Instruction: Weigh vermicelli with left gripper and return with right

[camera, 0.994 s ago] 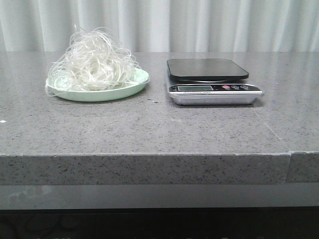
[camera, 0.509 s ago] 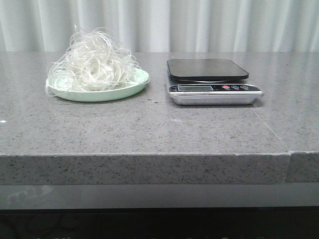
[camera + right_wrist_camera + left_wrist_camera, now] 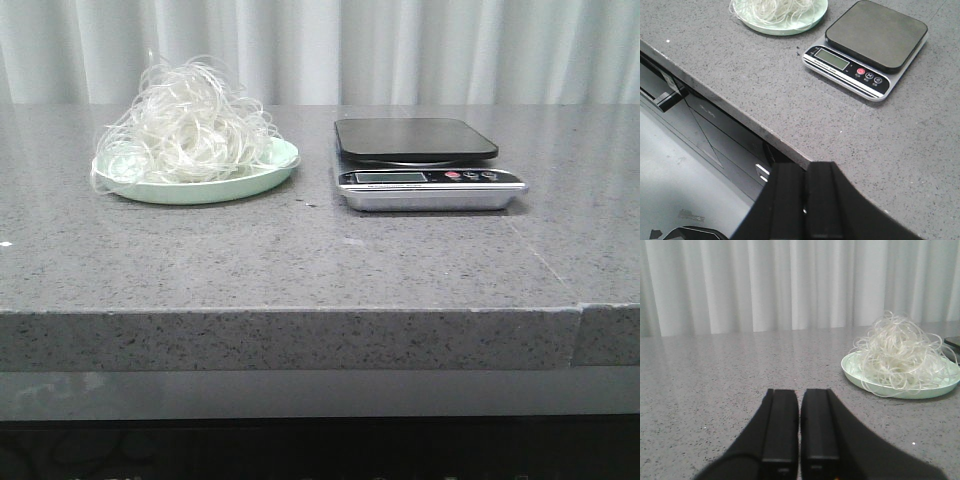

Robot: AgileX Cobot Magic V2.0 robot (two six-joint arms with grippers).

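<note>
Heaped on its pale green plate [image 3: 262,178], the vermicelli [image 3: 188,128] sits at the far left of my grey stone counter [image 3: 300,260], exactly as it lay a second ago. Just right of the plate, apart from it, stands the kitchen scale [image 3: 425,165], its black platform bare. Nothing has shifted between frames. My left gripper [image 3: 799,427] is clenched on nothing, low over the counter left of the plate. My right gripper [image 3: 805,200] is likewise clenched and empty, near the counter's front edge.

Left claw [image 3: 799,427] (fingers together) low over countertop [image 3: 715,385], vermicelli [image 3: 900,357] nearby on plate [image 3: 852,371].
</note>
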